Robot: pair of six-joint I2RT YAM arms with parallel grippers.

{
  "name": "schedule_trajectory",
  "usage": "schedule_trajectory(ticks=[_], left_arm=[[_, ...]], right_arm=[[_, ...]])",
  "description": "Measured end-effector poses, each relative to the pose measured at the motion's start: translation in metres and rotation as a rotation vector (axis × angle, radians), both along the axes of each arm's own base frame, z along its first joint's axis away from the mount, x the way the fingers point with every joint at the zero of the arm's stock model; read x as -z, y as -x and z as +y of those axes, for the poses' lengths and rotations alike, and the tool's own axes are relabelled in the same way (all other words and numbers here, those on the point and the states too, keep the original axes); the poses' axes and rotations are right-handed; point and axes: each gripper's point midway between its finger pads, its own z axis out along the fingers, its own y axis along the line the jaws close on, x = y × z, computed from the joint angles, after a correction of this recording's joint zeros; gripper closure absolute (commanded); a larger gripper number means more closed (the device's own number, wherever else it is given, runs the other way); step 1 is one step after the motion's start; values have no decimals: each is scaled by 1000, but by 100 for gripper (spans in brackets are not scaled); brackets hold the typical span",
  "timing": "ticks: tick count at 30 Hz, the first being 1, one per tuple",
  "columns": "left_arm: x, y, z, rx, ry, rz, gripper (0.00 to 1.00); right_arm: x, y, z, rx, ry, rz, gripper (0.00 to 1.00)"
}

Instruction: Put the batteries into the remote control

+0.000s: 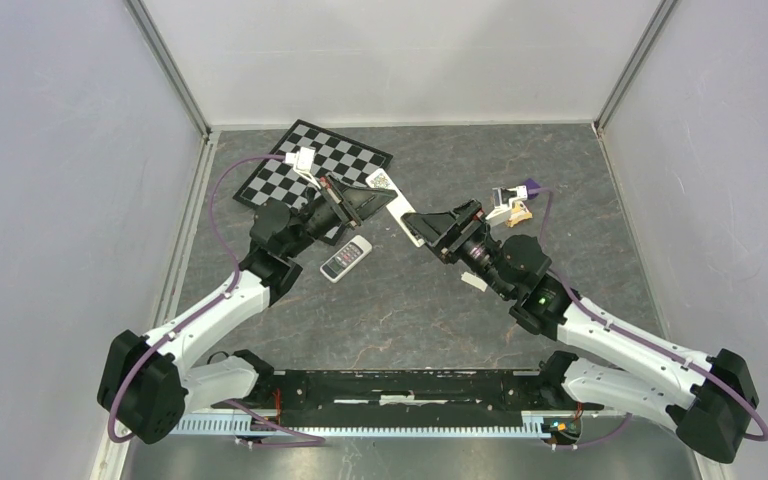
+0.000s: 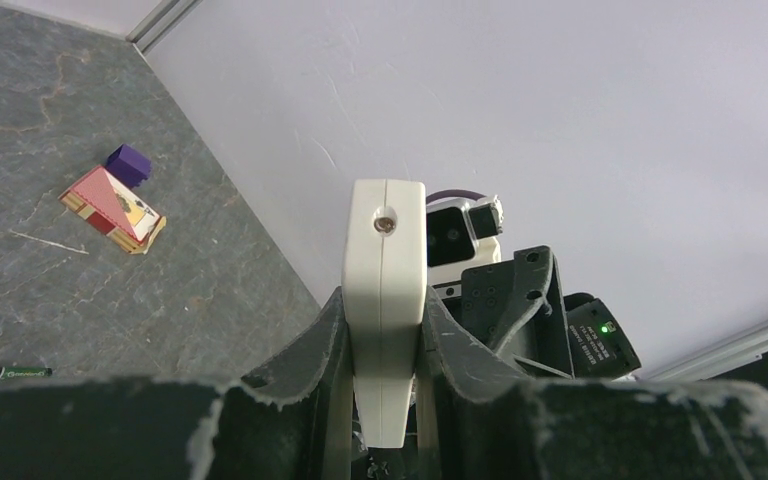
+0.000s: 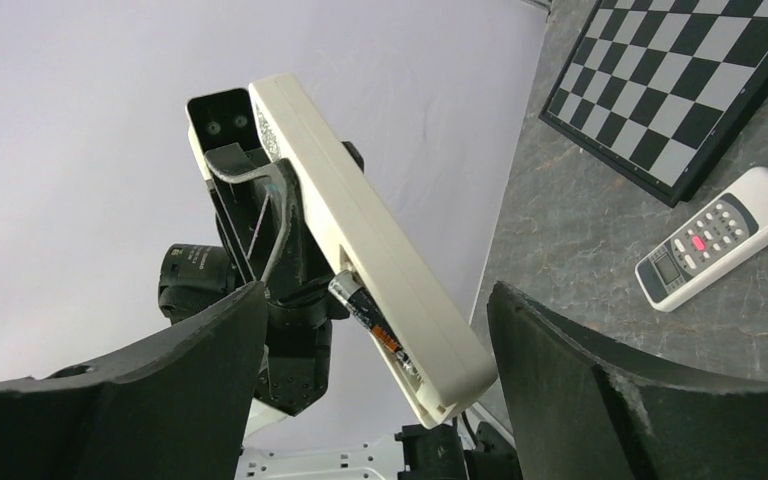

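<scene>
Left gripper point(image 2: 382, 305): its fingers are clamping a long cream plastic remote control point(image 2: 385, 250) by its front and back faces. They are holding it raised above the table.

Right gripper point(image 3: 378, 295): its jaws are standing wide apart and gripping nothing. The held remote is sitting ahead of them, clear of both fingers.

Slim dark battery point(image 3: 360, 305): it is lying in the open compartment on the back of the held remote. Whether it is sitting fully home cannot be told.

Green-wrapped dark battery point(image 2: 15, 372): it is lying flat on the grey stone-patterned table point(image 2: 210, 300), well apart from both grippers.

Small white button remote point(image 1: 346, 259): it is lying face up near the black-and-white chequered board point(image 1: 312, 165).

Red-and-cream cardboard box point(image 2: 110, 208): it is lying just beside a small purple block point(image 2: 128, 163), with a thin pale stick point(image 2: 50, 243) lying near.
</scene>
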Motion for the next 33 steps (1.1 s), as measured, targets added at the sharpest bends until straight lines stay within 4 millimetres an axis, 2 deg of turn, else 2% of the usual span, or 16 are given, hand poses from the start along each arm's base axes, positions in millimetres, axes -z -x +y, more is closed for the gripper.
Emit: schedule_trajectory(ticks=[7, 16, 22, 28, 29, 30, 31, 32, 33], left_arm=[[-8, 6, -1, 26, 18, -42, 98], [-14, 11, -2, 47, 32, -72, 98], [-12, 8, -1, 47, 57, -3, 98], [-12, 5, -1, 48, 82, 100, 98], [-12, 4, -1, 47, 78, 109, 98], [-12, 4, -1, 47, 75, 119, 98], [-12, 3, -2, 47, 71, 128, 98], [-12, 3, -2, 47, 68, 131, 98], [-12, 2, -2, 46, 63, 136, 98]], right_arm=[[-5, -7, 3, 10, 15, 8, 24], [-3, -8, 8, -12, 22, 19, 43], [-6, -5, 8, -34, 9, 10, 61], [-10, -1, 6, -48, -18, -15, 67], [-10, -1, 6, -49, -21, -18, 64], [-10, -1, 6, -50, -23, -20, 54], [-10, -1, 5, -49, -27, -23, 42], [-11, -1, 5, -50, -25, -27, 25], [-9, -1, 5, -49, -18, -29, 14]])
